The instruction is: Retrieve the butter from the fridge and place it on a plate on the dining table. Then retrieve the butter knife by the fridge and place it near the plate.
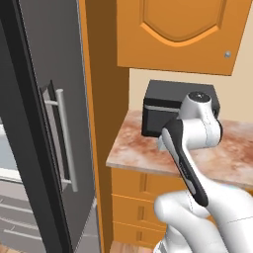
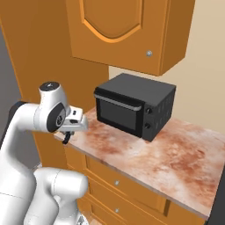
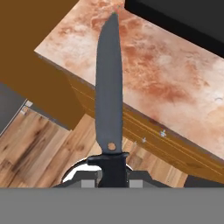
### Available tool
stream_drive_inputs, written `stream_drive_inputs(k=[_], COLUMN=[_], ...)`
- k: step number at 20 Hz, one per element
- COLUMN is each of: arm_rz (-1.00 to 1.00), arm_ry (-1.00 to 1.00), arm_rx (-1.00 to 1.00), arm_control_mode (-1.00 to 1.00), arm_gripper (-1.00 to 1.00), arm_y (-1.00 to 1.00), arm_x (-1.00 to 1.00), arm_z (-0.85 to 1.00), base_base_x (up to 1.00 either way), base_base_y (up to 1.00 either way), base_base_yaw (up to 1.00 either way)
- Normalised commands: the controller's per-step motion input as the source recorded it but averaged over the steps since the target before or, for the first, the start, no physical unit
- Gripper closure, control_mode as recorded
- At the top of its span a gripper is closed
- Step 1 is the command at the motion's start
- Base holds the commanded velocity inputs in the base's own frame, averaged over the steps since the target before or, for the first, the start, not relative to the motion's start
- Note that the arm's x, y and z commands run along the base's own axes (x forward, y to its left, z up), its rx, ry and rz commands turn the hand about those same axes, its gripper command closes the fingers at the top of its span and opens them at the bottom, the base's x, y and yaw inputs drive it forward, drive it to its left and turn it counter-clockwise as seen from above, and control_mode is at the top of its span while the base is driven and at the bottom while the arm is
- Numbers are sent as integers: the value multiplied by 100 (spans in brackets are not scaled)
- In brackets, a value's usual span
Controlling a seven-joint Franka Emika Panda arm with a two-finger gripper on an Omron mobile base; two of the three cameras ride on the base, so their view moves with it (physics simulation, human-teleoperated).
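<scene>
Fridge (image 1: 44, 123) fills the left of my left base view, its grey door carrying a vertical bar handle (image 1: 66, 141). An orange panel (image 1: 106, 123) stands between it and a marbled counter (image 1: 232, 153), on which a dark oven (image 1: 165, 106) sits against the wall below an orange wall cabinet (image 1: 183, 32). The arm (image 1: 190, 143) rises from the lower right and its wrist covers part of the oven's front; orange drawers (image 1: 131, 207) lie under the counter.

In my right base view the arm (image 2: 30, 127) reaches from the left, and the gripper (image 2: 68, 137) hangs at the counter's (image 2: 176, 158) near left corner, off its edge. The oven (image 2: 132, 110) stands well to the right of the hand.

In my hand view the fingers are clamped narrow on the handle of the knife (image 3: 109, 87). Its dark blade points away from the hand, the lower part over the drawer front (image 3: 175, 148) and wooden floor (image 3: 39, 153), the tip over the counter top (image 3: 175, 74).
</scene>
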Motion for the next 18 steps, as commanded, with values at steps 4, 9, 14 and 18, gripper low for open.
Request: stream_drive_inputs(k=[4,9,14,18], arm_rz=[0,0,0,0], arm_ry=[0,0,0,0], arm_rx=[0,0,0,0], arm_control_mode=[100,100,100,100], arm_gripper=[100,100,100,100], arm_y=[0,0,0,0], arm_x=[0,0,0,0], arm_z=[0,0,0,0], base_base_x=[-74,-85,-73,-41], base_base_y=[1,-5,-27,-38], base_base_yaw=[0,0,2,14])
